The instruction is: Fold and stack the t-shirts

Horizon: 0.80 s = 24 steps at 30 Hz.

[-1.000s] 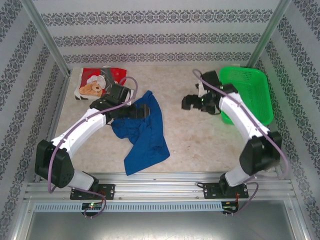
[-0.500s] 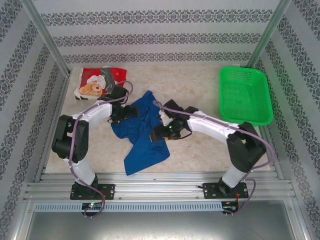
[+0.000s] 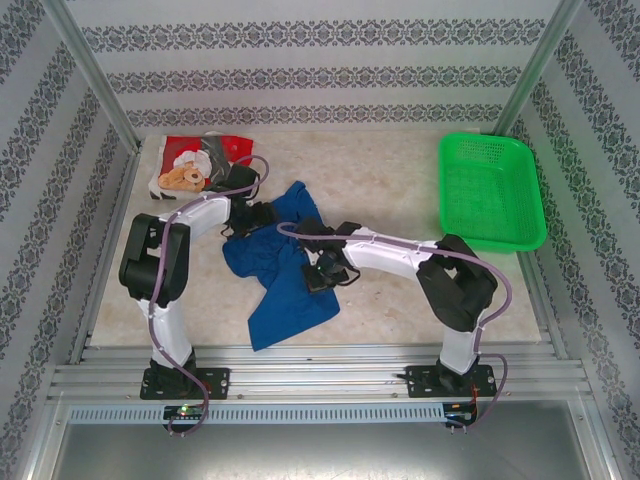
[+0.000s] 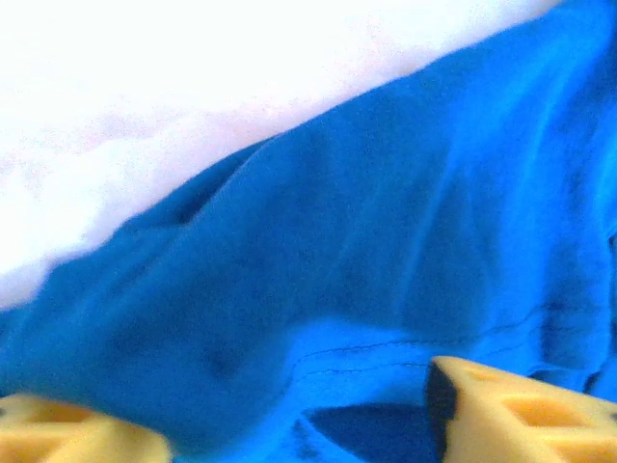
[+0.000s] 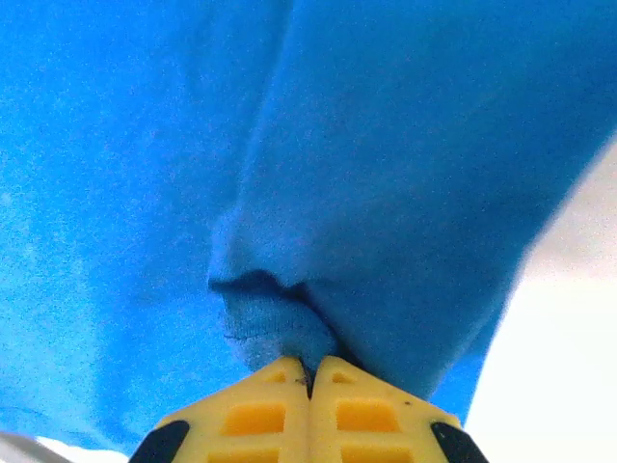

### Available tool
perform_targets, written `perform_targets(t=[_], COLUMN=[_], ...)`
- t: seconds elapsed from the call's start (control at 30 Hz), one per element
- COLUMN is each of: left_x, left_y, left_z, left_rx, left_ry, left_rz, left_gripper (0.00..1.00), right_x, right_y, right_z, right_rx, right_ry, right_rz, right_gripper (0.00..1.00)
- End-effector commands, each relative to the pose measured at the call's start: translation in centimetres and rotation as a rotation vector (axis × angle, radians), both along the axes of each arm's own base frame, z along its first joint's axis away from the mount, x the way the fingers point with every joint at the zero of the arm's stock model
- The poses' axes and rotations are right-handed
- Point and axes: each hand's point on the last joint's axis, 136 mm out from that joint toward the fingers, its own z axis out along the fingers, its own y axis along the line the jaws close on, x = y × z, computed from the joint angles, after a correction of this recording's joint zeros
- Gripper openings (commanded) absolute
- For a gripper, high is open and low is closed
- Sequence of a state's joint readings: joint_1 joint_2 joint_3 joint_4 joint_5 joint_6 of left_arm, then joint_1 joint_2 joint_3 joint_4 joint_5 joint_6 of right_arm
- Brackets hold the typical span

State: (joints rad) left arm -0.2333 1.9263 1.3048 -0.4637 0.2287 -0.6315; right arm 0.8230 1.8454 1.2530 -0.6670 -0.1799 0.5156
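Right arm has swung in from the green basket. Right gripper pinches a fold of the blue t-shirt, mid-table. Left gripper sits on the same cloth with its fingers apart. I count two shirts and one basket. Red t-shirt is crumpled far-left, its teddy bear print easy to make out.

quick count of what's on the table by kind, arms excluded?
T-shirts: 2 (blue t-shirt, red t-shirt)
Baskets: 1 (green basket)
Total: 3
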Motion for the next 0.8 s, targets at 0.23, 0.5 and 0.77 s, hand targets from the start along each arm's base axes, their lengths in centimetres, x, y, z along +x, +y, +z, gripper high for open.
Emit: perform_targets(t=[0.23,0.5,0.77], left_x=[0.4,0.5,0.9], left_y=[2.9,7.0,7.5], left_z=[-2.3,-0.1,8.1], left_rx=[0.07,0.039,-0.082], left_ry=[0.025,-0.047,-0.282], left_rz=[0.012,0.102,0.114], left_gripper=[0.17,0.09,0.09], right_x=[5.1,9.3,13.4], right_y=[-6.7,-13.9,-19.1], right_z=[6.1,11.0,15.9], right_rx=[-0.007,0.002,0.019], right_ry=[-0.183,-0.298,-0.41], right_rz=[-0.07,-0.192,-0.304], right_gripper=[0.0,0.0,0.0])
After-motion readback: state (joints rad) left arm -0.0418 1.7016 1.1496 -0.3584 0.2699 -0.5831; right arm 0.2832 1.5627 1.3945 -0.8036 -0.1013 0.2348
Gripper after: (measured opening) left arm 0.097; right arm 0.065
